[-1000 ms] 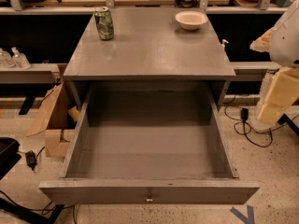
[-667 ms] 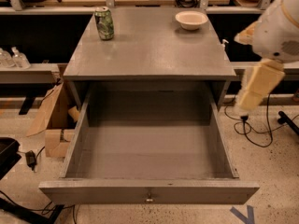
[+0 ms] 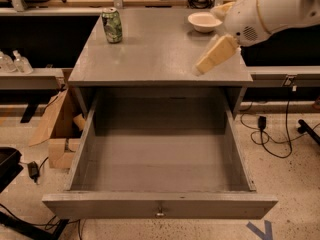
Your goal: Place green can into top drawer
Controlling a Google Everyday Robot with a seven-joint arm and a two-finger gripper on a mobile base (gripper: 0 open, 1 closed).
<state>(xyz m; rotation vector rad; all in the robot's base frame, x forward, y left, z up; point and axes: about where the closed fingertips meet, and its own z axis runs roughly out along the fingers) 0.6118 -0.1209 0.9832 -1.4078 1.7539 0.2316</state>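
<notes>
A grey worktop (image 3: 160, 59) fills the middle of the camera view, with a wide shelf seen behind it. Beneath the worktop, the top drawer (image 3: 85, 149) is pulled far out toward the camera, so that its grey floor and side walls are seen from above. Its flat front panel is nearest the camera.

The robot's white arm (image 3: 272, 9) is seen entering from the upper right and reaching over the right rear part of the worktop. To the left of the drawer, a cardboard box (image 3: 56, 129) with its flaps open is set on the speckled floor. Black cables are laid across the floor on the right.

At the arm's end, the cream-coloured pincer (image 3: 205, 65) is held over the front right part of the worktop, tilted down and to the left. The pincer is wide open, and nothing is seen grasped in it.

A cream bowl (image 3: 202, 21) is placed at the rear right of the worktop, just beside the arm. The green can (image 3: 112, 25) is stood upright at the rear left of the worktop, well apart from the pincer and outside the drawer. A small metal knob (image 3: 160, 214) is fixed at the centre of the front panel.
</notes>
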